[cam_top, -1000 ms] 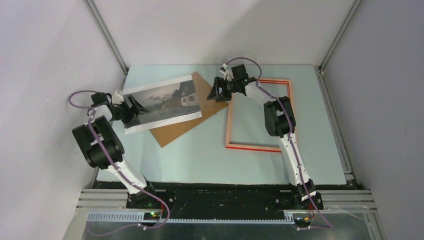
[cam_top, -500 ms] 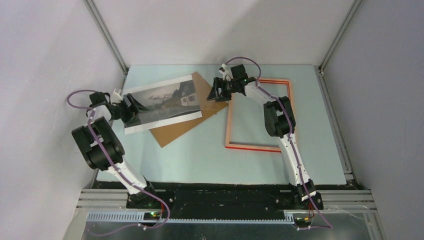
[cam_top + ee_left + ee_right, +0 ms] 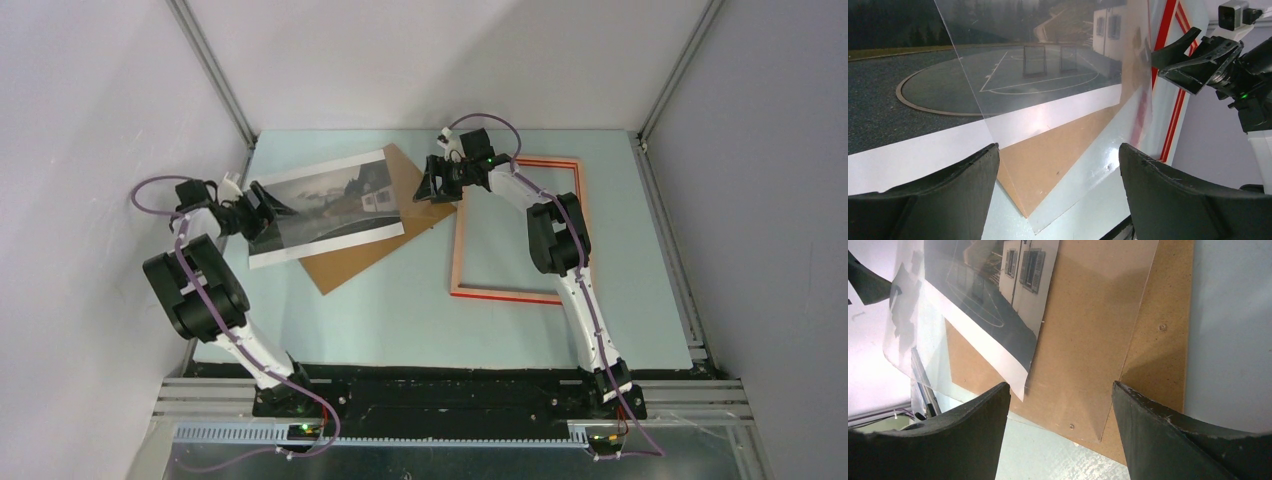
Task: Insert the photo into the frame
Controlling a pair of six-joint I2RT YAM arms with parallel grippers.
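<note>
**A:** Where is the photo point(image 3: 325, 205) at this moment?

**B:** It lies at the far left of the bench point(image 3: 400, 320), face up, on top of the brown backing board point(image 3: 360, 256). It is not inside the frame point(image 3: 457, 245).

**A:** And the frame?

**B:** It lies flat on the bench, to the right of the board, pale wood side up, with a red edge showing. The right corner of the board comes just beside its left rail.

**A:** How is the left pincer point(image 3: 266, 214)?

**B:** It is at the left end of the photo. Its fingers are spread wide and it grips nothing.

**A:** And the right pincer point(image 3: 431, 187)?

**B:** It is only partly open. It hovers above the far right corner of the board, between photo and frame.

**A:** Is there anything else?

**B:** A clear sheet point(image 3: 1098, 315) covers part of the photo and the board. Whether it lies fully flat, I cannot tell.
</note>
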